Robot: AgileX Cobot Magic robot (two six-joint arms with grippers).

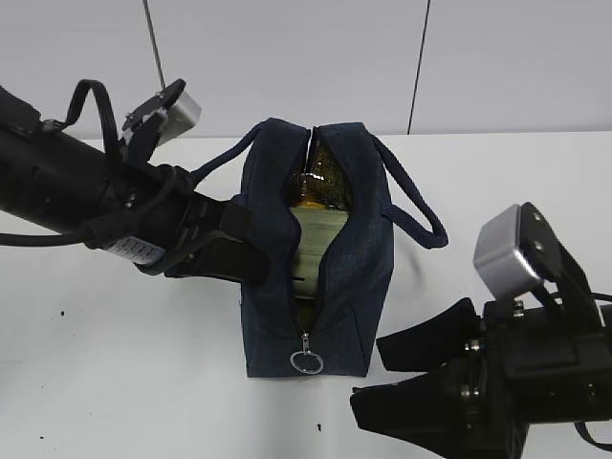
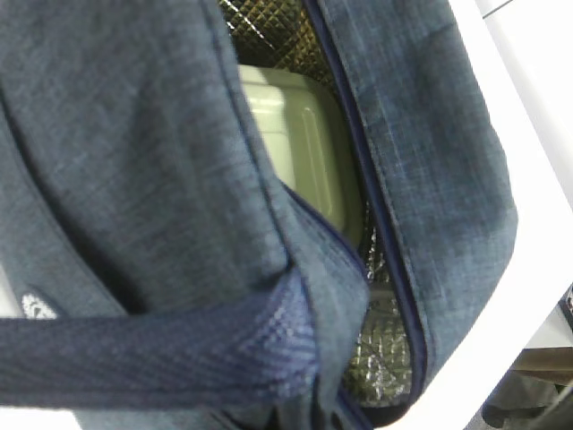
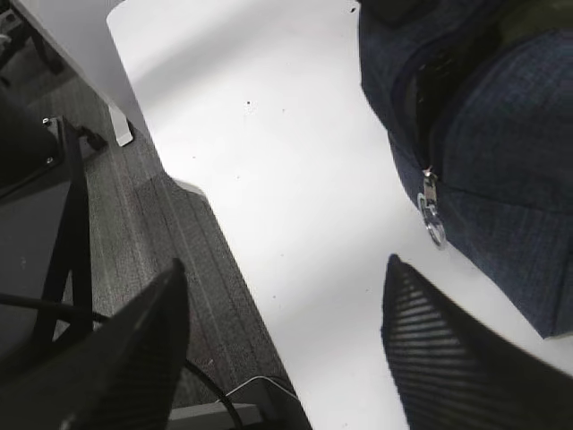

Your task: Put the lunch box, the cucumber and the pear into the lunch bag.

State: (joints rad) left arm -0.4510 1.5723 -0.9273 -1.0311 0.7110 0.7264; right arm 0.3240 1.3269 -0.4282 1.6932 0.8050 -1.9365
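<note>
Exterior view: lunch bag [image 1: 359,277] upright on the white table [image 1: 124,382], long axis running away from the camera, zipper ring pull [image 1: 307,362] at the near end, top gaping. Lunch box [image 1: 314,244] inside, lid up, lying along the bag. Left gripper [image 1: 251,251] pinched shut on the bag's left wall. Right gripper [image 1: 421,378] spread wide, holding nothing, near the bag's front right corner.

Left wrist view: sage lid between navy walls, silver foil lining [image 2: 380,349] beside it.

Right wrist view: ring pull hanging at the bag's end.
</note>
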